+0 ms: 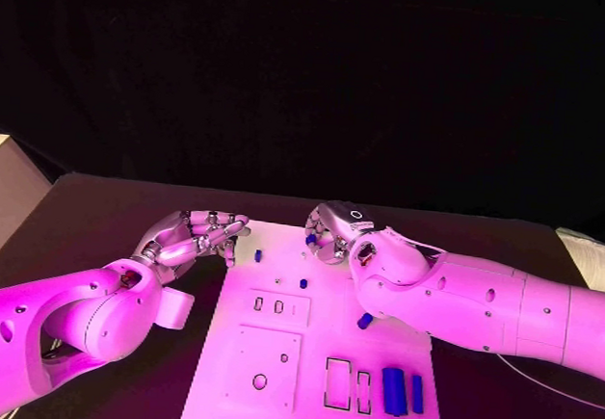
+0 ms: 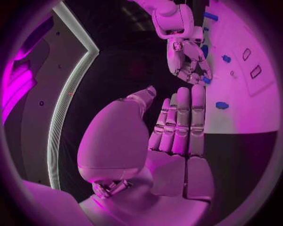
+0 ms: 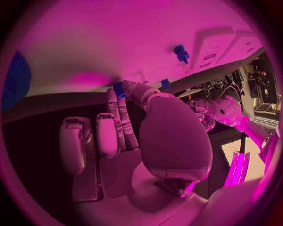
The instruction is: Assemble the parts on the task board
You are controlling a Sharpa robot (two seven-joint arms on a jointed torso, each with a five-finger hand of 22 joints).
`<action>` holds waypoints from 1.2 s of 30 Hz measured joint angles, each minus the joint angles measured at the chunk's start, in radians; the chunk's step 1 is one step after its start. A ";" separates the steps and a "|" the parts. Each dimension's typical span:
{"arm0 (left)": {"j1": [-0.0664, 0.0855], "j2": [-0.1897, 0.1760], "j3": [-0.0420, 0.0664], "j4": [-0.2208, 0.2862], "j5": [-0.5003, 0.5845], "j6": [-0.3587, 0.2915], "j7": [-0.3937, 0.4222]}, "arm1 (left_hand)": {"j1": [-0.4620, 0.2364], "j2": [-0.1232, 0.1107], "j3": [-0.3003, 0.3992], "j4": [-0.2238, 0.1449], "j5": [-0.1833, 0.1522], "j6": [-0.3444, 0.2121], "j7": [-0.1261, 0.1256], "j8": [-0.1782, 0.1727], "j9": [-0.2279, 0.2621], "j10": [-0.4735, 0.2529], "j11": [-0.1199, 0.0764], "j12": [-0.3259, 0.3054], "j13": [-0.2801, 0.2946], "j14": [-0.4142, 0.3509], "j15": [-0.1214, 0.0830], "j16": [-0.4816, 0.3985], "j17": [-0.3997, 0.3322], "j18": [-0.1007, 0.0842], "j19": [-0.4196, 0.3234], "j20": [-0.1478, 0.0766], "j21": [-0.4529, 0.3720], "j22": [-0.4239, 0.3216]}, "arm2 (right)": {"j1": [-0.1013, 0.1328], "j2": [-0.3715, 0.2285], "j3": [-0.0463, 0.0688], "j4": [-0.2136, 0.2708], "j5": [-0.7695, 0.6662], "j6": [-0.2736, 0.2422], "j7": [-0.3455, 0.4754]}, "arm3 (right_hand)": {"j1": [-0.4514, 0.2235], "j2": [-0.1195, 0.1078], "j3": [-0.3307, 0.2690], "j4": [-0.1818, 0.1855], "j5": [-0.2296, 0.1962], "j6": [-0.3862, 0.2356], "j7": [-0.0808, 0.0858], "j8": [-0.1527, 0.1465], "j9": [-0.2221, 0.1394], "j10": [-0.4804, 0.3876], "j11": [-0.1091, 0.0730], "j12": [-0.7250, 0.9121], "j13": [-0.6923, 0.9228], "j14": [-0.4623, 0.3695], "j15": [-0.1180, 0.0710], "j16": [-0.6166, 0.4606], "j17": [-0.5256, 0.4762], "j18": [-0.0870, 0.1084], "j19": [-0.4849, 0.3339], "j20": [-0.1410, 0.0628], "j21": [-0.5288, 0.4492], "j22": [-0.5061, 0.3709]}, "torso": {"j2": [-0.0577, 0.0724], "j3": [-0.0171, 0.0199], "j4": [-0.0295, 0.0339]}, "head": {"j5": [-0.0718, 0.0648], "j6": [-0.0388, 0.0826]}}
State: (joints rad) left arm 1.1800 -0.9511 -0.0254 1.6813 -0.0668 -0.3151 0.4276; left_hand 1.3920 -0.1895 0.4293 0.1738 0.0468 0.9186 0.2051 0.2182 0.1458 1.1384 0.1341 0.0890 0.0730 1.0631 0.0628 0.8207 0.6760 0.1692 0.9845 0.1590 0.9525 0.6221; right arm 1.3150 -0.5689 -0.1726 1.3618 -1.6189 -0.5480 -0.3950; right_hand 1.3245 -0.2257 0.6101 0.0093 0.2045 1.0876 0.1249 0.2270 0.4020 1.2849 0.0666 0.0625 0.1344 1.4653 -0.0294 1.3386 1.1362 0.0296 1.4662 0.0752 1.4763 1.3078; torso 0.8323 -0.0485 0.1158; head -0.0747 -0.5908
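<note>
Black table (image 1: pixel 108 206) carries the white task board (image 1: pixel 320 365), lying between both arms. Left robot hand (image 1: pixel 189 240) sits at the board's far-left edge, fingers partly bent and close together, holding nothing. Right robot hand (image 1: pixel 336 233) is at the board's far end, fingertips pinching a small blue part (image 3: pixel 120 89) just above the board. Other blue parts: two long ones (image 1: pixel 402 390) near the front slots, one (image 1: pixel 364 321) mid-board, small pegs (image 1: pixel 303 283) farther back.
</note>
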 measured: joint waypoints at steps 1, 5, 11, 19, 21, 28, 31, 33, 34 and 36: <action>0.000 0.000 0.000 0.000 0.000 0.000 0.000 | 0.000 0.000 0.000 0.000 0.000 0.000 0.000 0.000 0.000 0.000 0.000 0.000 0.000 0.000 0.000 0.000 0.000 0.000 0.000 0.000 0.000 0.000 | 0.000 0.000 0.000 -0.001 0.001 0.002 0.002 | 0.000 0.000 0.005 -0.001 -0.007 -0.012 0.005 -0.006 0.009 -0.007 -0.004 0.000 0.000 0.000 0.006 -0.007 -0.011 0.000 0.000 0.000 -0.013 0.000 | 0.000 0.0002 -0.0002 | 0.000 0.000; 0.000 -0.001 0.000 0.000 0.000 0.000 -0.001 | 0.000 0.000 0.000 0.000 0.000 0.000 0.000 0.000 0.001 0.000 0.000 0.000 0.000 -0.007 0.000 0.000 0.000 0.000 -0.004 -0.004 0.000 0.002 | -0.002 -0.002 -0.002 -0.004 0.005 0.010 0.013 | -0.017 -0.017 0.015 0.005 -0.017 -0.062 0.017 -0.039 0.003 -0.089 0.012 0.004 -0.011 0.000 0.024 -0.028 -0.054 0.017 -0.013 0.025 -0.071 0.000 | 0.001 0.0002 -0.0011 | 0.001 -0.001; 0.000 -0.003 0.000 0.000 0.000 0.001 -0.002 | 0.000 0.000 0.010 -0.002 0.000 0.000 0.000 0.000 0.001 -0.004 0.004 0.000 0.000 -0.007 0.000 0.004 0.000 0.000 -0.004 -0.004 0.007 0.004 | -0.001 -0.028 -0.001 0.021 0.011 0.009 0.023 | 0.008 -0.028 -0.164 0.013 -0.027 -0.134 0.012 -0.094 -0.008 -0.242 0.034 0.025 -0.063 -0.003 0.037 -0.049 -0.112 0.032 -0.034 0.041 -0.136 -0.036 | 0.002 0.0009 -0.0022 | 0.000 -0.002; 0.001 -0.004 0.000 -0.015 0.000 0.001 -0.004 | 0.000 0.000 0.013 -0.004 0.000 0.000 0.000 -0.004 0.001 -0.004 0.004 0.000 0.000 -0.011 0.004 0.004 0.000 0.000 -0.007 0.000 0.007 0.005 | 0.001 -0.107 0.000 0.113 0.017 0.002 0.025 | 0.119 0.003 -0.406 0.125 0.005 -0.151 0.002 -0.129 -0.028 -0.331 0.043 0.101 -0.065 -0.009 0.043 -0.061 -0.160 0.032 -0.046 0.045 -0.191 -0.088 | -0.001 0.0038 -0.0080 | -0.003 0.006; 0.001 -0.003 0.000 -0.021 0.001 0.001 -0.004 | 0.000 0.000 0.013 -0.004 0.000 0.000 0.000 -0.004 0.001 -0.004 0.004 0.000 0.000 -0.013 0.002 0.004 0.000 0.000 -0.007 0.000 0.007 0.006 | 0.003 -0.132 0.004 0.140 0.020 -0.002 0.025 | 0.135 0.002 -0.431 0.149 0.005 -0.151 0.002 -0.131 -0.030 -0.332 0.042 0.114 -0.065 -0.011 0.046 -0.065 -0.167 0.032 -0.050 0.043 -0.194 -0.091 | -0.003 0.0051 -0.0103 | -0.003 0.007; 0.001 0.006 0.000 -0.039 0.002 0.001 -0.004 | 0.000 0.000 0.013 -0.004 0.000 0.000 0.000 -0.004 0.001 -0.004 0.004 0.000 0.000 -0.015 0.000 0.004 0.000 0.000 -0.007 0.000 0.007 0.006 | 0.020 -0.239 0.013 0.228 0.054 -0.023 0.032 | 0.184 0.011 -0.408 0.207 0.008 -0.127 0.019 -0.131 -0.033 -0.237 0.020 0.197 -0.054 -0.006 0.032 -0.061 -0.161 0.032 -0.035 0.028 -0.175 -0.055 | -0.014 0.0096 -0.0194 | -0.009 0.008; 0.001 0.009 0.000 -0.041 0.002 0.001 -0.004 | 0.000 0.000 0.015 -0.007 0.000 0.000 0.000 -0.004 0.001 -0.004 0.004 0.000 -0.001 -0.015 0.000 0.004 -0.001 0.000 -0.007 0.000 0.011 0.006 | 0.030 -0.288 0.016 0.247 0.100 -0.025 0.044 | 0.200 -0.004 -0.335 0.236 0.008 -0.104 0.025 -0.131 -0.038 -0.136 0.013 0.210 -0.050 0.001 0.025 -0.028 -0.114 0.032 -0.010 0.018 -0.127 -0.005 | -0.019 0.0108 -0.0237 | -0.011 0.008; 0.001 0.010 0.000 -0.041 0.002 0.002 -0.004 | 0.000 0.000 0.015 -0.007 0.000 0.000 0.000 -0.004 0.001 -0.007 0.001 0.000 -0.001 -0.015 0.000 0.004 -0.001 0.000 -0.007 0.000 0.011 0.006 | 0.033 -0.317 0.017 0.254 0.134 -0.022 0.052 | 0.188 -0.020 -0.316 0.255 0.022 -0.104 0.027 -0.142 -0.044 -0.107 0.017 0.215 -0.043 0.001 0.025 -0.016 -0.098 0.032 -0.007 0.021 -0.111 0.000 | -0.021 0.0121 -0.0267 | -0.014 0.007; 0.001 0.010 0.000 -0.041 0.002 0.002 -0.004 | 0.000 0.000 0.015 -0.007 0.000 0.000 0.000 -0.004 0.001 -0.007 0.000 0.000 -0.001 -0.015 0.000 0.004 -0.001 0.000 -0.007 0.000 0.011 0.007 | 0.035 -0.332 0.017 0.255 0.156 -0.018 0.056 | 0.185 -0.031 -0.314 0.258 0.032 -0.108 0.024 -0.148 -0.047 -0.085 0.017 0.233 -0.030 0.001 0.025 -0.007 -0.084 0.032 -0.007 0.021 -0.096 0.000 | -0.022 0.0127 -0.0279 | -0.016 0.006; 0.001 0.010 0.000 -0.040 0.002 0.003 -0.004 | 0.000 0.000 0.015 -0.007 0.000 0.000 0.000 -0.004 0.001 -0.008 0.000 0.000 -0.001 -0.015 0.000 0.004 -0.001 0.000 -0.007 0.000 0.011 0.007 | 0.035 -0.352 0.017 0.254 0.189 -0.008 0.063 | 0.180 -0.039 -0.343 0.264 0.044 -0.150 0.023 -0.150 -0.047 -0.040 0.007 0.318 0.038 0.001 0.018 0.015 -0.052 0.031 -0.001 0.016 -0.063 0.000 | -0.024 0.0143 -0.0306 | -0.019 0.005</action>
State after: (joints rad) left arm 1.1809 -0.9413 -0.0255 1.6414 -0.0645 -0.3124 0.4237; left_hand 1.3920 -0.1895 0.4445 0.1670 0.0468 0.9183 0.2053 0.2144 0.1464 1.1307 0.1343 0.0890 0.0721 1.0486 0.0630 0.8248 0.6748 0.1691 0.9771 0.1591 0.9632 0.6290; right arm 1.3503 -0.9207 -0.1558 1.6161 -1.4298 -0.5556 -0.3322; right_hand 1.5047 -0.2650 0.2676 0.2737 0.2490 0.9373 0.1480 0.0774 0.3550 1.2453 0.0738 0.3807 0.1723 1.4662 -0.0116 1.3539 1.0840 0.0609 1.4649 0.0913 1.4132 1.3082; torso 0.8081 -0.0342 0.0852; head -0.0936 -0.5860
